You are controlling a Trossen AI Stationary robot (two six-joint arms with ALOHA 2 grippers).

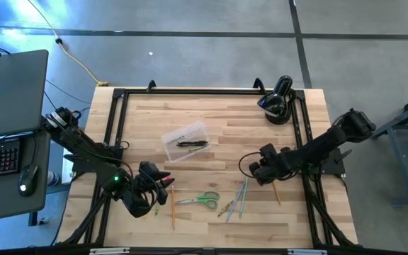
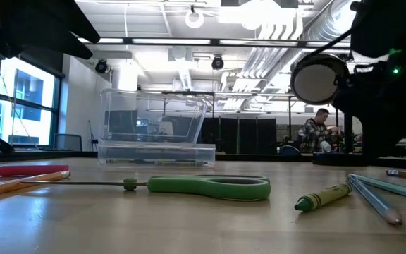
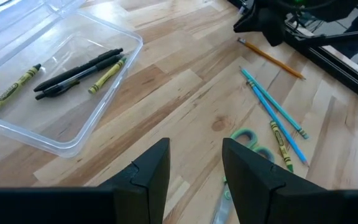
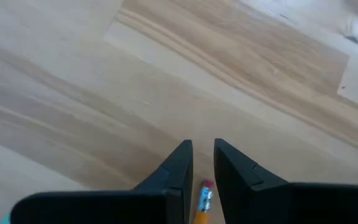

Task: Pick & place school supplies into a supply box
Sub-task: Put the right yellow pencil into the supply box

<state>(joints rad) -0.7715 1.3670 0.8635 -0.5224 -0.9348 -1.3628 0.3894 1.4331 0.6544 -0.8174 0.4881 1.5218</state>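
Your supply box [image 1: 185, 139] sits at mid-table, its long axis running on a slant, and already holds dark pens [image 3: 78, 73] and two crayons. A black rounded device [image 1: 278, 100] stands at the far right corner, well apart from the box. Nothing lies between the box and the loose supplies in the near half of the table.

Those supplies are spread as follows: the green-handled scissors [image 1: 200, 200] at centre, two light-blue pencils [image 1: 243, 196] and a green crayon [image 1: 226, 207] just to their right, an orange pencil [image 1: 173, 206] to their left, and a yellow pencil [image 1: 276, 191] farther right.

Your left gripper [image 1: 163, 185] reaches in from the left edge and hangs well above the table beside the orange pencil, close to the scissor blades. Its fingers [image 3: 151, 174] stand apart with nothing between them.

Your right gripper [image 1: 258, 170] reaches in from the right edge and sits over the top end of the yellow pencil. In the right wrist view its fingers [image 4: 173, 171] are a narrow gap apart, with the pencil's pink eraser [image 4: 206, 185] showing in that gap. You cannot tell from these views whether they grip it.

A person [image 2: 314, 131] is visible in the room beyond the table.
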